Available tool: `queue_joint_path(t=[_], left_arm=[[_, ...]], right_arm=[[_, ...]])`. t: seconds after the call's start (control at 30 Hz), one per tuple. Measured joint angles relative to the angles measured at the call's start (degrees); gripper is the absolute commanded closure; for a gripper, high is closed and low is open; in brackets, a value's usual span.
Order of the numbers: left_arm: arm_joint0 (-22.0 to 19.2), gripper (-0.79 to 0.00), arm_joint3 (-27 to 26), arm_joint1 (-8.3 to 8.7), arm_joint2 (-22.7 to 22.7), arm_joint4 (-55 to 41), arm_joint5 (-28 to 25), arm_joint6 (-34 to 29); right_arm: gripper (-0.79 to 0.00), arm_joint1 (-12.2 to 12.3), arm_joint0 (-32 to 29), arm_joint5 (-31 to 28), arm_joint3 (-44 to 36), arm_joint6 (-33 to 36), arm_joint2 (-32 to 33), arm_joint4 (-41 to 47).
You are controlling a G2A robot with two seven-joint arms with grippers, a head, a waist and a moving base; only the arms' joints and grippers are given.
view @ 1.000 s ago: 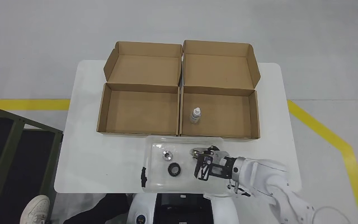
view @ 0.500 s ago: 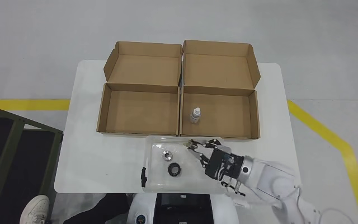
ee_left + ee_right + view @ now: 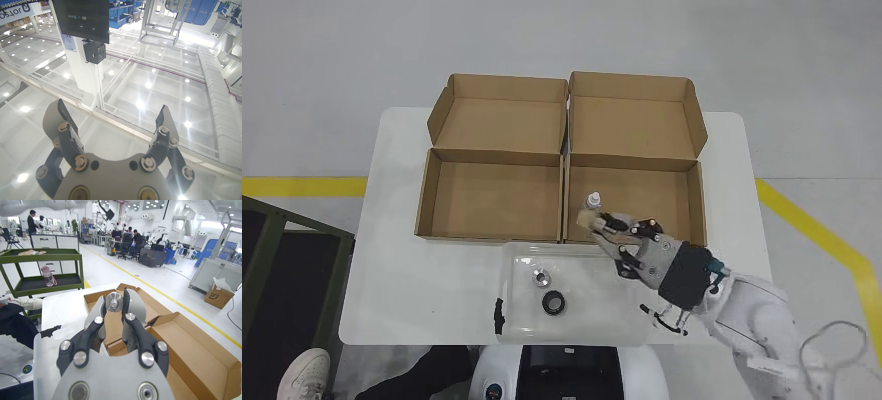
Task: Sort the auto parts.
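My right gripper (image 3: 114, 306) is shut on a round silver metal part (image 3: 114, 303), held in the air. From above, this gripper (image 3: 604, 224) hangs over the front wall of the right cardboard box (image 3: 662, 205). A small white part (image 3: 591, 201) stands inside that box, just beyond the fingertips. The clear tray (image 3: 506, 295) at the table's near edge holds a silver part (image 3: 539, 277) and a black ring (image 3: 555, 301). The left cardboard box (image 3: 492, 195) has nothing in it. My left gripper (image 3: 113, 117) is open and points up at a ceiling.
Both boxes have their lids (image 3: 632, 120) folded back toward the far side of the white table (image 3: 392, 270). A green cart (image 3: 43, 279) stands on the floor beside the table.
The right gripper has lifted out of the clear tray with the silver part and swung away from me to the right box's front wall.
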Motion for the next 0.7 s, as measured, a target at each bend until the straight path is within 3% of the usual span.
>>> queue_joint_path(t=[0.23,0.7], left_arm=[[0.0,-0.785,0.0,0.0,0.0,0.0,0.0,0.0],[0.0,-0.785,0.0,0.0,0.0,0.0,0.0,0.0]], right_arm=[[0.0,-0.2,3.1,-1.6,-0.5,-3.4,2.4,8.4],[0.0,-0.8,6.1,0.6,-3.3,-6.0,4.5,11.5]])
